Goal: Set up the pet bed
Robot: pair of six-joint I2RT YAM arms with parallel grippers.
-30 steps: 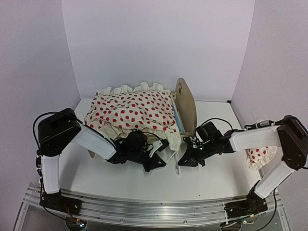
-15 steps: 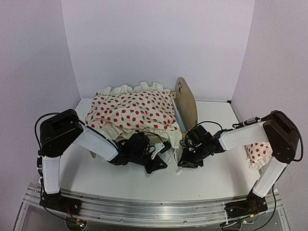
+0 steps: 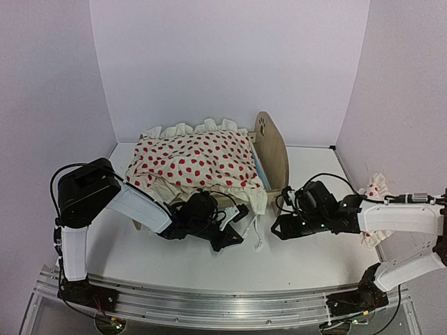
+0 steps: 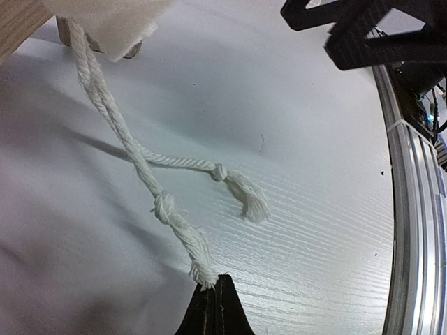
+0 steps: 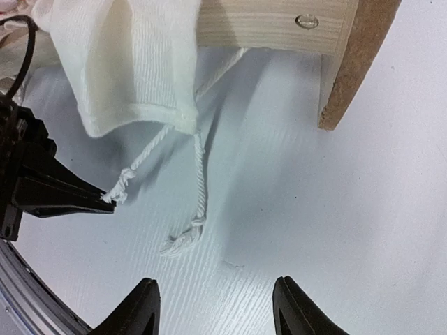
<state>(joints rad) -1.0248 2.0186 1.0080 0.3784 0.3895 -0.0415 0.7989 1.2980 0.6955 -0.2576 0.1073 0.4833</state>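
Note:
The pet bed stands at the back with its paw-print headboard on the right, and a cream red-dotted duvet lies spread over it. Two white cords hang from the duvet's near corner. My left gripper is shut on the frayed end of one cord and holds it just above the table. The other cord lies loose on the table. My right gripper is open and holds nothing, a little to the right of that loose end, below the bed's side rail.
A small red-dotted pillow lies at the right, partly behind the right arm. White walls close in the table on three sides. A metal rail runs along the near edge, by the arm bases.
The right gripper has opened, let go of its cord and drawn back to the right. That cord now lies on the table. The left gripper has stayed in place, shut.

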